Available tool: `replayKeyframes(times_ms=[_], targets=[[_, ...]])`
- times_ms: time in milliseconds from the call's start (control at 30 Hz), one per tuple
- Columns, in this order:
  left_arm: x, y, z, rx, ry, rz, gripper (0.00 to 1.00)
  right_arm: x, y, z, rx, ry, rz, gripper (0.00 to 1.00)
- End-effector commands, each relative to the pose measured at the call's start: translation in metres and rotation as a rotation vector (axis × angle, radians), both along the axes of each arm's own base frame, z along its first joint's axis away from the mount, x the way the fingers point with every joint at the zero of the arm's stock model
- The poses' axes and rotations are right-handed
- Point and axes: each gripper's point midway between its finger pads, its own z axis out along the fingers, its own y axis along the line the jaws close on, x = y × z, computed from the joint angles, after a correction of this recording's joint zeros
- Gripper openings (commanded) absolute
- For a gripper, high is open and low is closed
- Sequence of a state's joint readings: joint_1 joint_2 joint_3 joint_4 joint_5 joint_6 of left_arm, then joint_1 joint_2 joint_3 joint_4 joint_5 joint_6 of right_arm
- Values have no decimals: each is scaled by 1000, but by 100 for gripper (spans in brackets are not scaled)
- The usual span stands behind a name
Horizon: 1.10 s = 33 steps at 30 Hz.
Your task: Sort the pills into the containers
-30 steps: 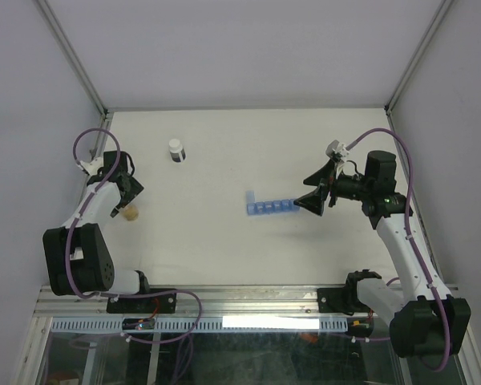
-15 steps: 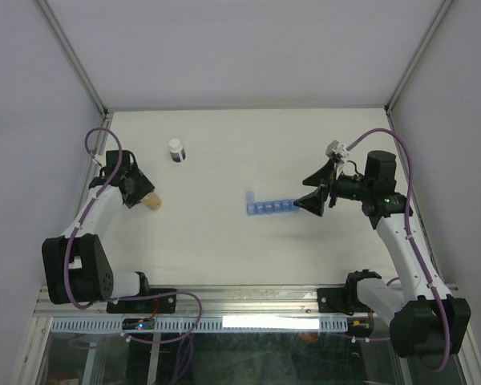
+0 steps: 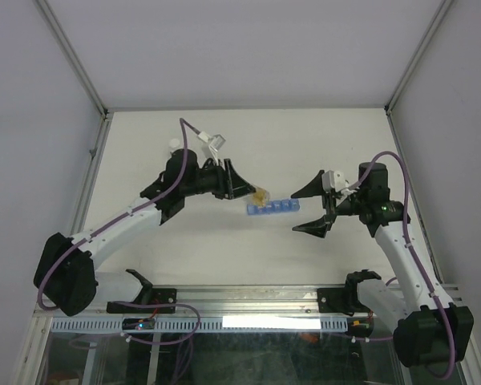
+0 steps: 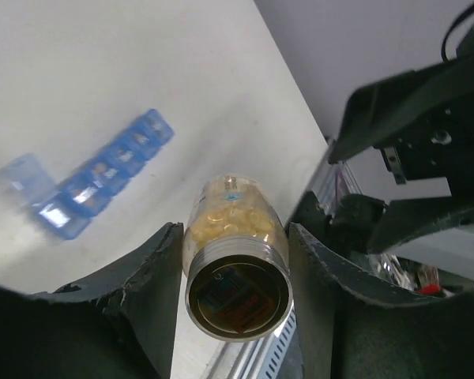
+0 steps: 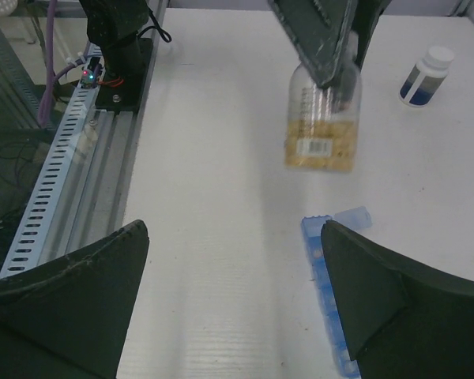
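Pills [image 4: 233, 217] are seen as an amber cluster inside a clear bottle [image 3: 262, 195], which is pinched at its neck between the partly closed fingers of the left gripper [image 3: 252, 192]. The right gripper [image 3: 305, 210] is spread wide and nothing is held in it. The bottle is held near the left end of the blue pill-organiser strip [image 3: 274, 207]; the right gripper is placed just beside its right end. The strip is laid flat on a white table [image 3: 224, 249]. A white-capped vial [image 5: 425, 76] is set well apart. The table is enclosed by grey walls [image 3: 224, 48].
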<state>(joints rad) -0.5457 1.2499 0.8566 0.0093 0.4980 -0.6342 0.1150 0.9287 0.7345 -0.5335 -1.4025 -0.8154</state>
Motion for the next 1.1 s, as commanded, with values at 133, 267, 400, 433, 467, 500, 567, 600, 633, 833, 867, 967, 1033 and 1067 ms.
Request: replayKeyframes(times_ms=[133,267,400,433,467,500,567,600,633,833,867,967,1033,1067], targets=[[-20,-73,46,-217,-130,-60,0,29,7,25,-14,-153,-65,90],[-22,-90,39,-241,-127,10,0,31,15,7,-26,-150,-64,90],[-25,-105,33,-258,-91,39,0,39,15,0,-26,-126,-113,89],[-28,-108,36,-270,-89,35,0,42,15,-2,-29,-124,-130,89],[-29,-113,28,-260,-72,32,0,46,15,-5,-39,-123,-149,87],[-31,-117,26,-259,-63,26,0,48,15,-7,-47,-126,-161,84],[-33,-123,26,-265,-47,27,0,47,16,-11,-54,-124,-159,78],[-33,-124,27,-269,-41,32,0,46,17,-12,-56,-124,-153,76],[-34,-125,26,-271,-35,38,0,45,18,-15,-63,-125,-152,74],[-37,-127,33,-279,-29,43,0,50,17,-27,-112,-139,-185,73],[-37,-126,33,-279,-29,43,0,51,17,-28,-116,-136,-188,74],[-39,-126,36,-283,-31,38,0,53,17,-29,-123,-136,-197,74],[-40,-127,37,-284,-30,32,0,53,17,-29,-124,-134,-196,74],[-41,-127,37,-285,-31,28,0,53,17,-30,-127,-133,-198,74]])
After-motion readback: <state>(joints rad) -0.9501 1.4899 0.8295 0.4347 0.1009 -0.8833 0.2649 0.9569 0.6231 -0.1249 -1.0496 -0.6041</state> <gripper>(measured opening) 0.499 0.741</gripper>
